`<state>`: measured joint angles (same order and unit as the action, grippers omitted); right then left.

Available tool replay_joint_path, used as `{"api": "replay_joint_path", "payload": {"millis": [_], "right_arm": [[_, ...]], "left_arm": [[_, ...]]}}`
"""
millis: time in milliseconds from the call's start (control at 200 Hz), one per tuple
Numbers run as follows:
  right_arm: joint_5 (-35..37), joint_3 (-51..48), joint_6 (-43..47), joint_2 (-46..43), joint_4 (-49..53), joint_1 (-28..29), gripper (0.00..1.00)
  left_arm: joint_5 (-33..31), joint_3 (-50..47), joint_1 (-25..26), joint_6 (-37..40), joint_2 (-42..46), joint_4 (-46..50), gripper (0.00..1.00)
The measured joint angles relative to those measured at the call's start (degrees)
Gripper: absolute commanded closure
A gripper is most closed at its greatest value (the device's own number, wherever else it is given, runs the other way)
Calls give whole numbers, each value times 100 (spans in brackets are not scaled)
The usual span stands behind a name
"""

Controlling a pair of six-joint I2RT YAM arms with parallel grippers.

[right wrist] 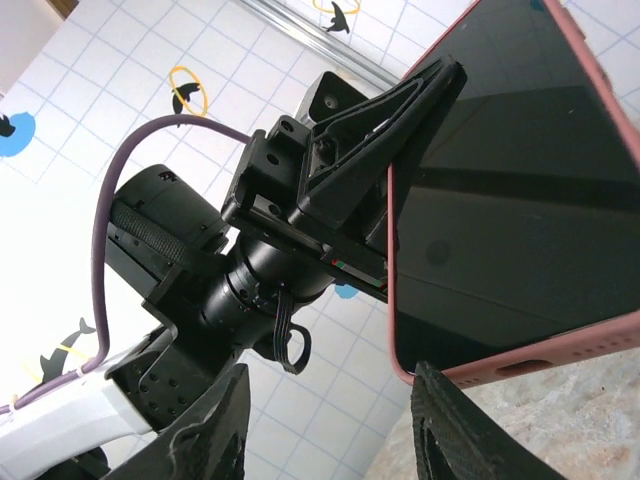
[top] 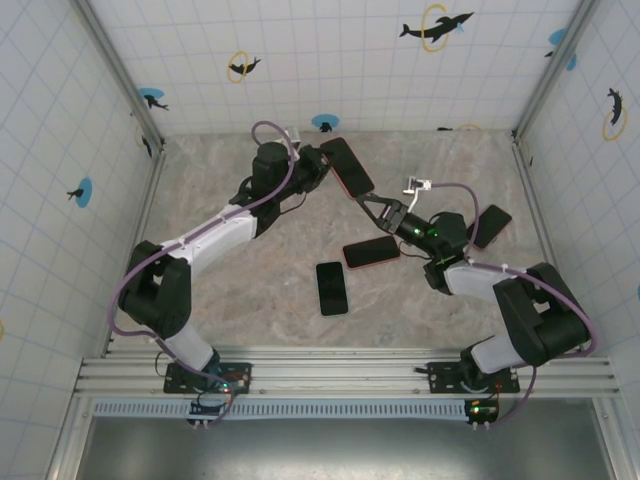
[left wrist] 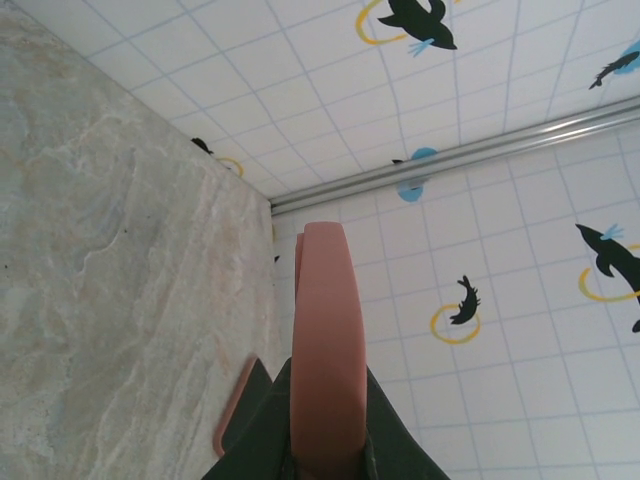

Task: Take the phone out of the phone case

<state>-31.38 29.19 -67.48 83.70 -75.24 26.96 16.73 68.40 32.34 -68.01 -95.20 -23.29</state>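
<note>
My left gripper point(top: 320, 166) is shut on the edge of a phone in a pink phone case point(top: 347, 166) and holds it raised above the back of the table. The left wrist view looks along the case's pink edge point(left wrist: 327, 330), clamped between the dark fingers point(left wrist: 395, 440). In the right wrist view the phone's black screen point(right wrist: 510, 180) faces me inside the pink rim point(right wrist: 392, 300). My right gripper point(top: 372, 206) is open just below the phone's lower corner. Its right fingertip point(right wrist: 440, 400) sits under that corner and its left fingertip point(right wrist: 215, 420) stands well apart from it.
Three more phones lie on the marble table point(top: 230, 290): a pink-cased one point(top: 371, 251) under my right arm, a black one point(top: 332, 288) near the middle, and a dark one point(top: 490, 226) at the right. Tiled walls enclose the table.
</note>
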Motion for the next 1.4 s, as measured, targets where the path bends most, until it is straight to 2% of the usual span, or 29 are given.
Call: {"api": "replay_joint_path", "payload": {"millis": [210, 616, 946, 1396], "right_arm": [[114, 20, -7, 92, -39, 83, 60], [313, 162, -420, 428, -216, 83, 61], [409, 321, -817, 756, -671, 83, 75], [251, 404, -708, 756, -761, 37, 87]], "left_arm": [[-221, -13, 61, -15, 0, -249, 93], [-225, -13, 111, -127, 0, -573, 93], [-221, -24, 111, -146, 0, -597, 93], [-133, -22, 98, -494, 0, -767, 94]]}}
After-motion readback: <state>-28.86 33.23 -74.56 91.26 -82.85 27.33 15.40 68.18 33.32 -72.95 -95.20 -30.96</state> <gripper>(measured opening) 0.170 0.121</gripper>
